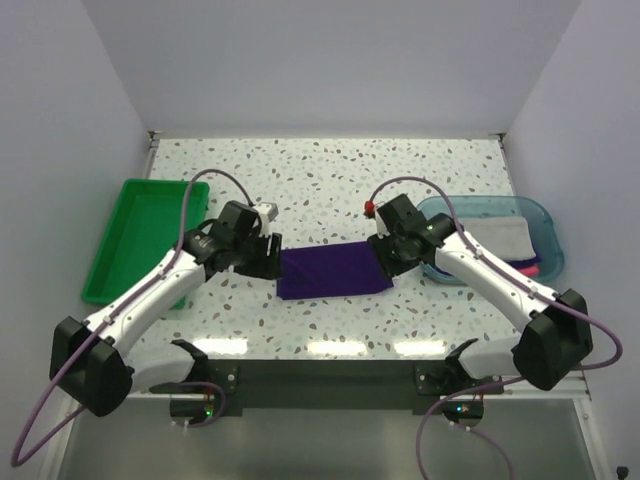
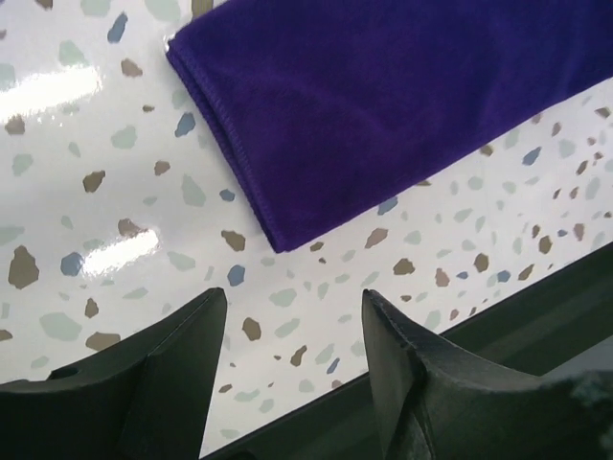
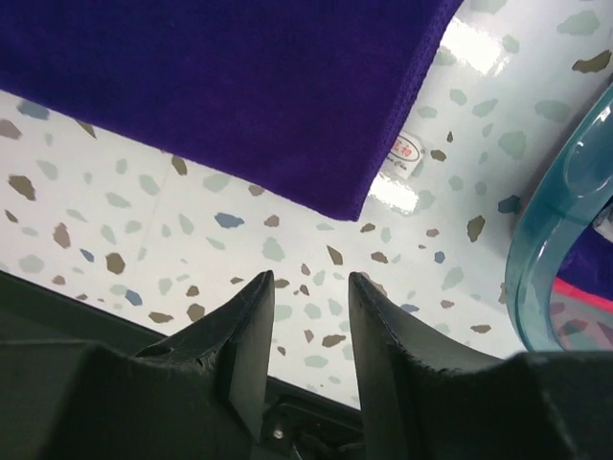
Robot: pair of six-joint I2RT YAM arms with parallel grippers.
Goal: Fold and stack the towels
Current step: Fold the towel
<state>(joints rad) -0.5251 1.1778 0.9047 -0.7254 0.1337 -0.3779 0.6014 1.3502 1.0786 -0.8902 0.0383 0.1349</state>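
Nearest, both are seen parted and empty: the left gripper [image 2: 292,307] at the folded purple towel's [image 1: 333,270] nine o'clock, the right gripper [image 3: 311,283] at three. Beyond, a grey-white towel [image 1: 497,238] (partly hidden by the right arm [image 1: 490,275]) is seen in the teal tray [image 1: 500,199].

The white-and-black left arm [image 1: 150,295] and right arm [image 1: 490,272] reach forward with elbows bent outward and wrists turned inward, facing each other. The left arm's black two-finger gripper [image 1: 268,262] hangs low and tilted down, its fingers [image 2: 182,359] parted wide. The right arm's black two-finger gripper [image 1: 385,262] is likewise low, fingers [image 3: 244,326] parted by a narrower gap
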